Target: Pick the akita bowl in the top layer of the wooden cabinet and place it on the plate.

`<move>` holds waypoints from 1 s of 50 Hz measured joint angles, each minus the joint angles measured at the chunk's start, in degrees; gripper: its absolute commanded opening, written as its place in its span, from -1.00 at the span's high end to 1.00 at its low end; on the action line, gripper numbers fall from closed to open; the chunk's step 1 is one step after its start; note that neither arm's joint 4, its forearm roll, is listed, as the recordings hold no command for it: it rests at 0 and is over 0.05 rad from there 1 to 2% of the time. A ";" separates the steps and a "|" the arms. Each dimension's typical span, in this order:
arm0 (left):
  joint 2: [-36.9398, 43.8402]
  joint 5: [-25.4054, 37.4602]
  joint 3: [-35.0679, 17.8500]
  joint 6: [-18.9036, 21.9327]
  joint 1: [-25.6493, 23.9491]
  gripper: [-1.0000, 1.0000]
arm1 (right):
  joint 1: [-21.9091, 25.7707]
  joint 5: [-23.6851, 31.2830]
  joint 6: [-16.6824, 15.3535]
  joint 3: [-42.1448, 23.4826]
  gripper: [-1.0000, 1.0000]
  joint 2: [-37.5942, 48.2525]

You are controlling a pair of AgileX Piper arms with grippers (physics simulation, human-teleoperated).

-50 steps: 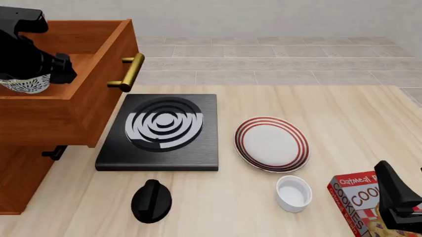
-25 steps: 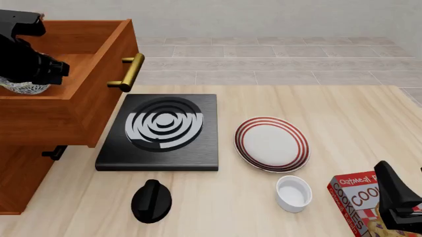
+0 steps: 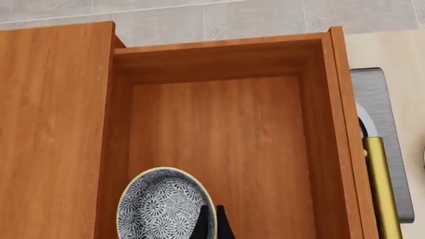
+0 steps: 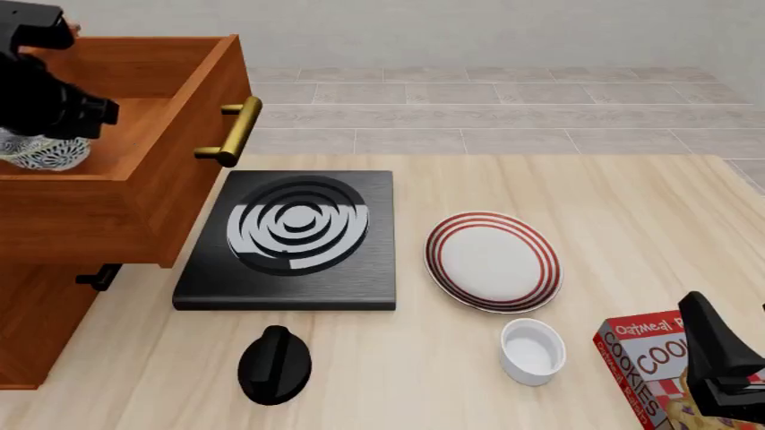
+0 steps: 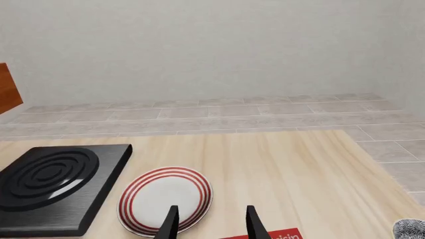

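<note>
The akita bowl (image 3: 159, 209), speckled dark blue and white, is in the open top layer (image 4: 143, 193) of the wooden cabinet (image 4: 36, 313), near the drawer's left wall. My left gripper (image 3: 211, 226) is shut on the bowl's rim, one finger inside and one outside. In the front view the left arm (image 4: 48, 98) covers most of the bowl (image 4: 42, 150). The plate (image 4: 493, 260), white with red rings, lies bare on the table to the right of the stove slab. My right gripper (image 5: 210, 224) hangs open near the table's front right corner, above the cookie box.
A black stove slab (image 4: 287, 237) lies between the cabinet and the plate. In front of it lies a black knob-shaped object (image 4: 275, 363). A white ramekin (image 4: 532, 349) and a cookie box (image 4: 651, 363) sit near the plate. The drawer's brass handle (image 4: 233, 130) juts out over the slab.
My left arm has risen a little and shifted left over the drawer. The bowl under it has hardly moved. The right arm has not moved.
</note>
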 measured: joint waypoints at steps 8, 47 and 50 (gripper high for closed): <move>0.21 0.22 -0.79 -1.02 -1.28 1.00 | -0.08 0.01 0.12 0.00 -1.00 -0.06; 1.84 3.51 -11.68 -3.97 -7.33 1.00 | -0.34 0.01 0.48 0.08 -1.00 -0.30; 2.01 3.66 -12.68 -3.69 -7.67 1.00 | -0.33 0.00 0.48 0.08 -1.00 -0.30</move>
